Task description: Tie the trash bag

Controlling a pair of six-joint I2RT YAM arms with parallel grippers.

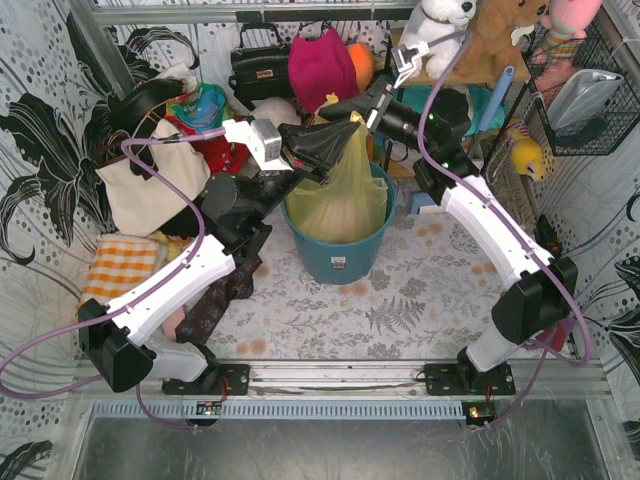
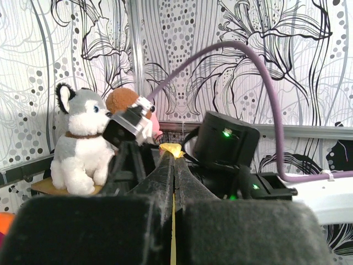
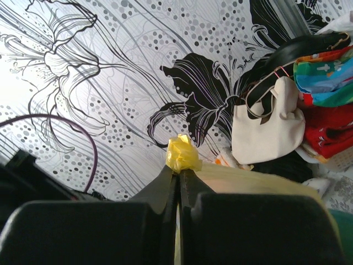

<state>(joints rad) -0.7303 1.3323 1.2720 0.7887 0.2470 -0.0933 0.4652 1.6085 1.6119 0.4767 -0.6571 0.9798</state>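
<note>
The trash bag (image 1: 345,200) is thin yellow plastic, pulled up out of the teal bucket (image 1: 335,258) with its lower part still inside. Its top is gathered into a narrow neck. My left gripper (image 1: 336,142) comes in from the left and is shut on plastic near that neck. In the left wrist view the left gripper (image 2: 174,157) shows a yellow tip (image 2: 171,149) poking past its shut jaws. My right gripper (image 1: 353,110) reaches in from the right, shut on the bag's top. In the right wrist view a yellow wad (image 3: 182,154) sticks out above the right gripper (image 3: 178,172).
A cream tote bag (image 1: 150,185) hangs at the left wall. Behind the bucket are a black handbag (image 1: 260,65) and a magenta bag (image 1: 322,65). Plush toys (image 1: 440,20) sit on the back right shelf, next to a wire basket (image 1: 585,90). An orange checked cloth (image 1: 120,265) lies left.
</note>
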